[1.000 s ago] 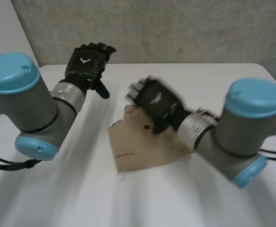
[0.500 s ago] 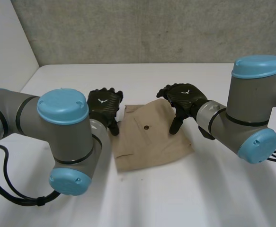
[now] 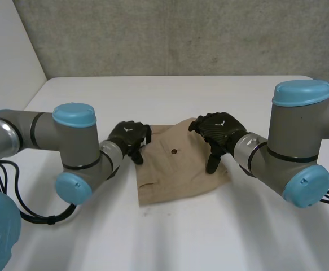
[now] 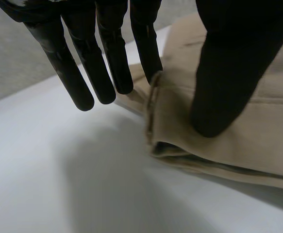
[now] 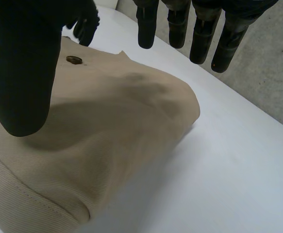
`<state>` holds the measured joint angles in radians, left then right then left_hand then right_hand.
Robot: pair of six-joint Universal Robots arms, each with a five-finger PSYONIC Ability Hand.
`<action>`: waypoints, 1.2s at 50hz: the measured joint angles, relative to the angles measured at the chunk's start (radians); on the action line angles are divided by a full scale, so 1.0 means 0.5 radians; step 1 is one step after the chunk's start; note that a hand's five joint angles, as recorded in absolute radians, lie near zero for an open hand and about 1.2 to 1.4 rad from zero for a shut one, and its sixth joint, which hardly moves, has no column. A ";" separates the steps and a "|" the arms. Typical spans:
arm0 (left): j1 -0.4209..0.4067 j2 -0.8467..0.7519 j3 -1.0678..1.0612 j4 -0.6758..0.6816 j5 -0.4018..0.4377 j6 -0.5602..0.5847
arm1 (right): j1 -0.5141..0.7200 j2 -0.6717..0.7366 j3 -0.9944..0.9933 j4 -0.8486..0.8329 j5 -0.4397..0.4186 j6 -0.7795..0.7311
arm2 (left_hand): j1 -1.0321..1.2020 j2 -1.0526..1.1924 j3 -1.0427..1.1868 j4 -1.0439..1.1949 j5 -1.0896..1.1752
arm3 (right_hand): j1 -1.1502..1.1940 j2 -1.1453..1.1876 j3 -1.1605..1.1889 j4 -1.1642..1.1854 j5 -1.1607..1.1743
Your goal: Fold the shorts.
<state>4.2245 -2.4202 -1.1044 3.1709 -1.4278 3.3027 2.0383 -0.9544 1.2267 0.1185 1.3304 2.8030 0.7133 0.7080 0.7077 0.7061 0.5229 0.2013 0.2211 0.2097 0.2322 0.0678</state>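
The tan shorts [image 3: 178, 166] lie folded into a compact stack mid-table, a dark button [image 3: 175, 151] on top. My left hand [image 3: 129, 137] is at the stack's left edge. In the left wrist view its thumb [image 4: 228, 68] rests on top of the shorts [image 4: 262, 121], while its straight fingers [image 4: 107, 63] hang just outside the folded edge, one touching it. My right hand [image 3: 218, 130] hovers over the stack's right side. In the right wrist view its thumb [image 5: 22, 63] hangs above the shorts [image 5: 112, 126] and its fingers [image 5: 199, 34] hang straight past the far edge, holding nothing.
The white table [image 3: 209, 237] spreads wide around the shorts, with a grey wall [image 3: 181, 34] behind it. Both arms are held above the table, one on each side of the stack.
My left arm has brought its hand down to the shorts' left edge. My right hand has shifted from the stack's middle to its right side.
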 measured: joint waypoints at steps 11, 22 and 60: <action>0.003 -0.046 0.125 -0.113 0.030 0.003 | -0.002 0.001 -0.014 -0.005 0.019 -0.053 | 0.608 0.924 0.921 0.938 0.880 | 0.000 0.000 0.000 0.000 0.000; -0.032 -0.063 0.455 0.215 -0.074 0.151 | 0.006 0.018 -0.088 -0.132 0.194 -0.081 | 0.737 0.965 0.957 0.993 0.889 | 0.000 0.000 0.000 0.000 0.000; -0.181 0.580 -0.258 0.120 -0.351 0.312 | 0.082 0.088 -0.362 0.118 0.202 -0.160 | -0.957 -0.979 -0.946 -0.963 -0.947 | 0.000 0.000 0.000 0.000 -0.009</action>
<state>4.1341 -2.1303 -1.2332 3.2309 -1.6032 3.4587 2.0792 -0.9105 1.0458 0.1775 1.4317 2.7229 0.2347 0.2184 0.2347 0.2246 0.0492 0.2013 0.2212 0.2097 0.2322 0.0634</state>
